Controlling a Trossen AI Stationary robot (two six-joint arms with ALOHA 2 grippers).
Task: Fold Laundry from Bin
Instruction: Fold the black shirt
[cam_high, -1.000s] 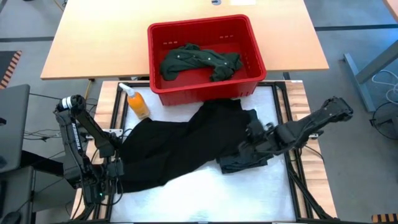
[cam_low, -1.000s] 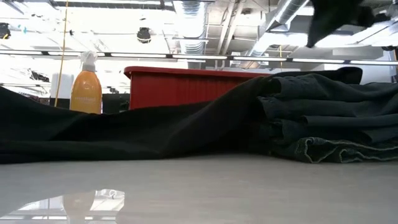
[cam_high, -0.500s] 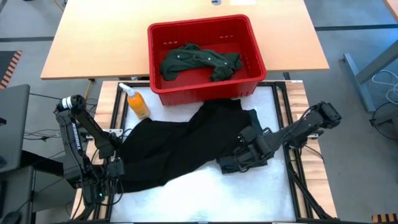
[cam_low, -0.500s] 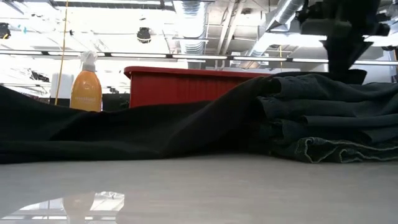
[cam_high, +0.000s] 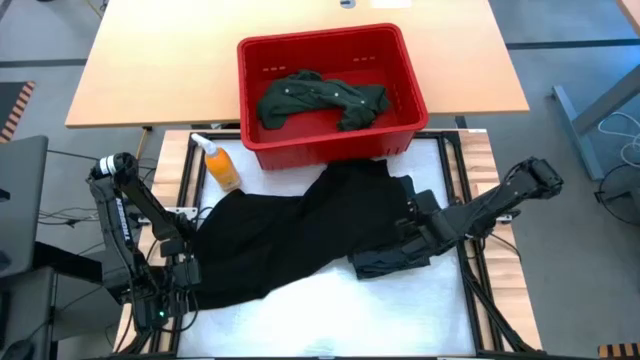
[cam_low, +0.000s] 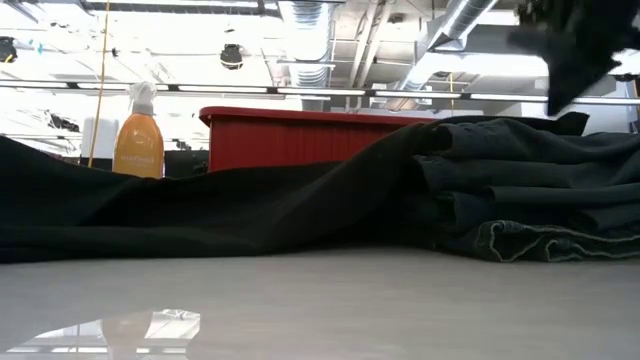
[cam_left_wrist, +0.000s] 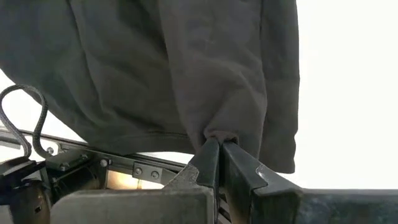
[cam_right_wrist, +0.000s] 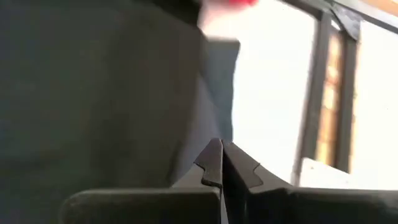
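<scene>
on the white mat (cam_high: 330, 310) a big black garment (cam_high: 270, 240) sprawls from the near left corner up toward the bin (cam_high: 325, 130), and it covers most of the working space. beside it, on the right, sits a folded stack of jeans (cam_high: 385, 262), its hems showing in the low view (cam_low: 540, 240). up at the back, the red bin holds a crumpled green shirt (cam_high: 320, 100). an orange bottle (cam_high: 220, 165) stands just left of the bin's near corner, close to the black cloth's edge.

left gripper (cam_high: 185, 272) is down at the mat's left side, fingers (cam_left_wrist: 211, 163) pinched tight on a tuck of the black garment's hem. right gripper (cam_high: 410, 215) hangs over the stack, fingers (cam_right_wrist: 214, 163) pressed together; nothing visibly caught between them, dark cloth just beyond the tips.

the low view is partly blocked by the black garment; the bin shows only as a red strip (cam_low: 300, 135) behind it. a dark blurred shape at that view's upper right corner is hard to make out. how many pieces make up the stack, i cannot tell.
</scene>
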